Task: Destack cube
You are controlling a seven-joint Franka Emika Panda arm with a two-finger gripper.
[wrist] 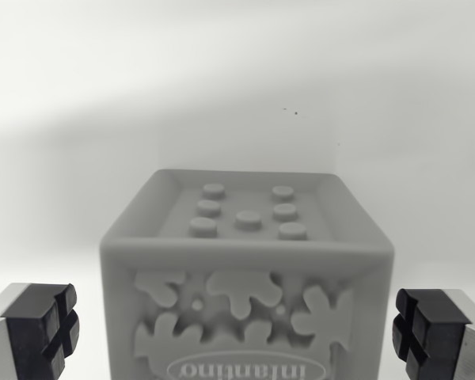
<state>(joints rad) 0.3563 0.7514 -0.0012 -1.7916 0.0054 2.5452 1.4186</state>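
Two jaws spread wide, flanking cube (248,273), untouched

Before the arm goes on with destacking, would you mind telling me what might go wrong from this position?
1. The tool is open, its black pads flanking the grey embossed plastic cube without touching; an off-centre close may push the cube rather than grip it.
2. The cube's front face is lumpy relief, so if the side faces match, the pads may slip.
3. Whatever sits beneath the cube is out of view and may shift.
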